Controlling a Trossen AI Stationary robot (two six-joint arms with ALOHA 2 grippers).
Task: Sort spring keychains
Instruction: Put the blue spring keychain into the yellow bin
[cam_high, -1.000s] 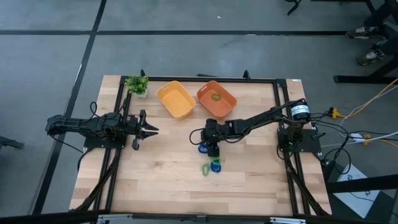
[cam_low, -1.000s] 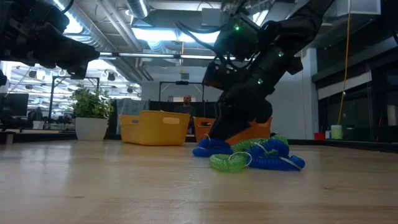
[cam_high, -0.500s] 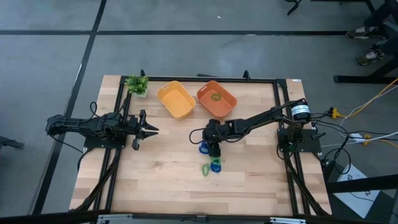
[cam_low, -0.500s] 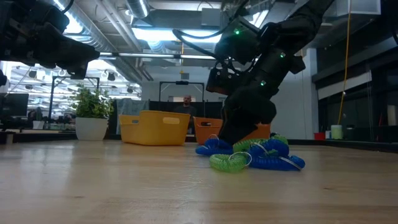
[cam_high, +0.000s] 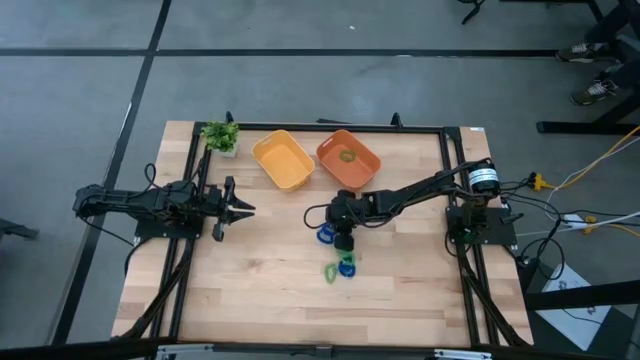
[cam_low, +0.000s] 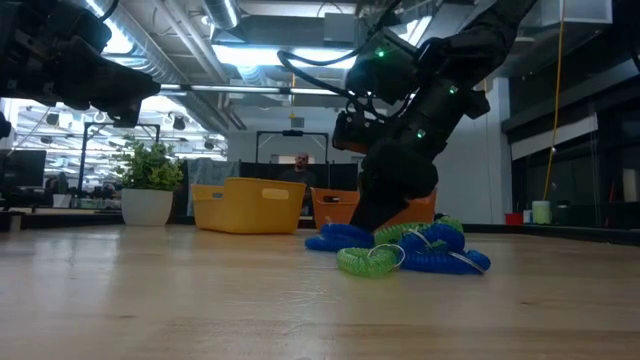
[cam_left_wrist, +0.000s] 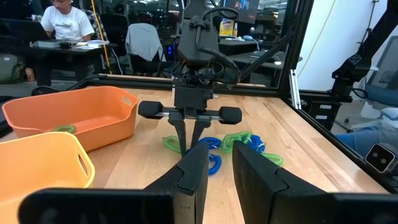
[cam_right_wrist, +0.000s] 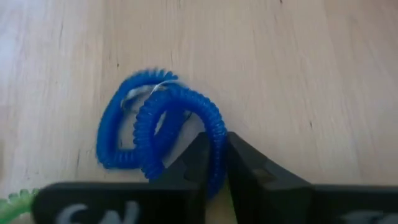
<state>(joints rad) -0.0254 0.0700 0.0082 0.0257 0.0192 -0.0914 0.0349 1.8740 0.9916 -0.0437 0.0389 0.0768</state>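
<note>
From above, I'm lowering my right claw (cam_high: 341, 243) onto a blue spring keychain (cam_high: 327, 236) mid-desk, nearer me than the left arm. Through my right wrist camera, I'm pinching its coil (cam_right_wrist: 163, 127) between nearly closed fingers.

Pale wooden planks with a smooth, lightly sheened finish make up the table (cam_high: 250, 290), edged by a matt black metal frame (cam_high: 400, 127). The blue spring keychain (cam_right_wrist: 155, 134) is ribbed, glossy coiled plastic, as is the green spring keychain (cam_low: 368, 262) lying near it. The orange tray (cam_left_wrist: 93, 118) and yellow tray (cam_left_wrist: 37, 165) look like smooth, matt moulded plastic, and the right gripper (cam_right_wrist: 214, 163) has matt black fingers (cam_right_wrist: 249, 171).
</note>
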